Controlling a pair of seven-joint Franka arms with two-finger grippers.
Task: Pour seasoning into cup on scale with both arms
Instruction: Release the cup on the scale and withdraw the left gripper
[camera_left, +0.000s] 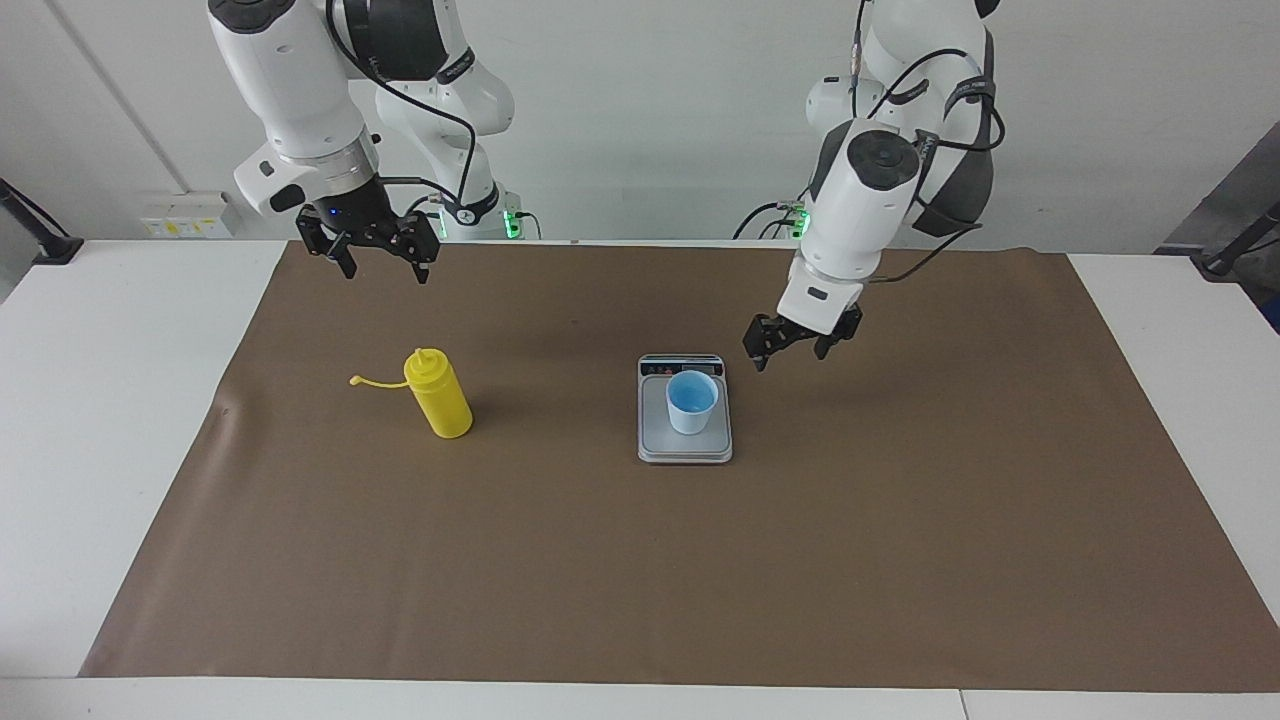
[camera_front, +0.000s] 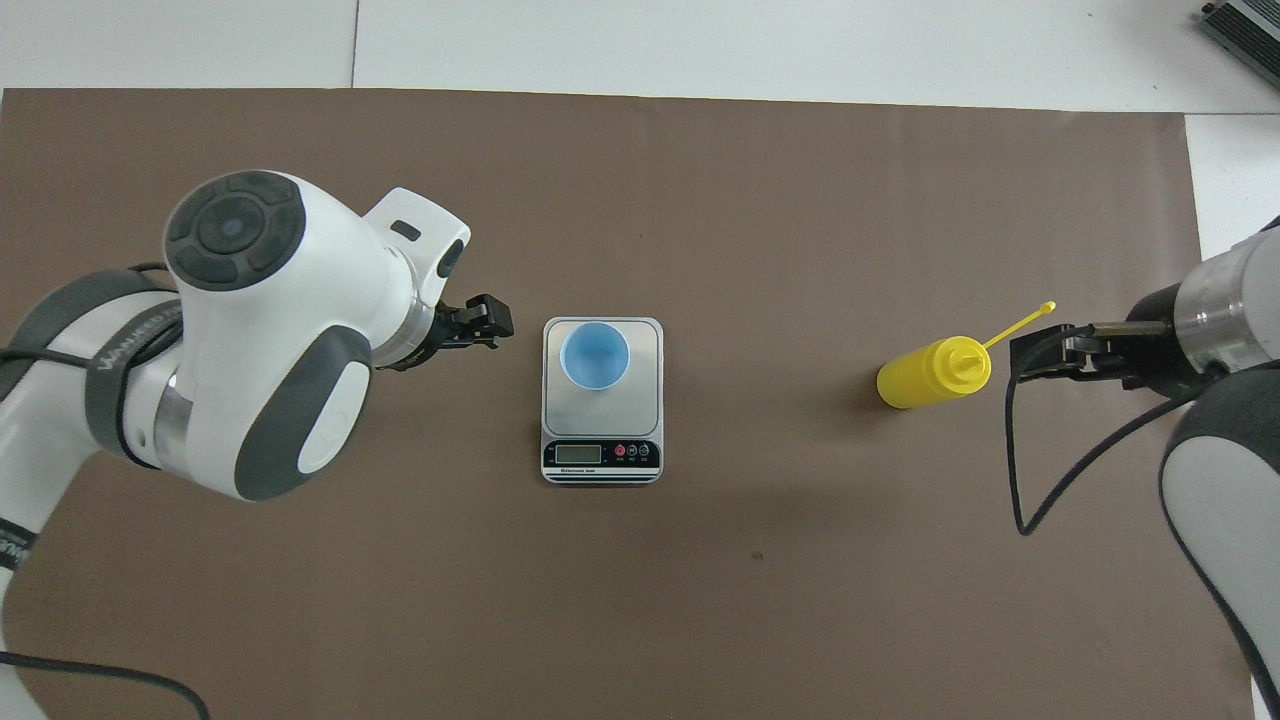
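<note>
The yellow seasoning bottle (camera_left: 440, 398) stands upright on the brown mat toward the right arm's end, its cap strap sticking out sideways; it also shows in the overhead view (camera_front: 930, 372). The light-blue cup (camera_left: 692, 400) (camera_front: 594, 356) stands upright on the steel plate of the scale (camera_left: 660, 432) (camera_front: 645, 400) at mid table. My right gripper (camera_left: 382, 268) (camera_front: 1040, 358) is open and empty, raised over the mat beside the bottle, apart from it. My left gripper (camera_left: 792, 350) (camera_front: 490, 325) is open and empty, raised over the mat beside the scale, apart from the cup.
A brown mat (camera_left: 900, 550) (camera_front: 800, 200) covers most of the white table (camera_left: 100, 400). The scale's display strip (camera_front: 602, 455) faces the robots. Black cables hang from both arms.
</note>
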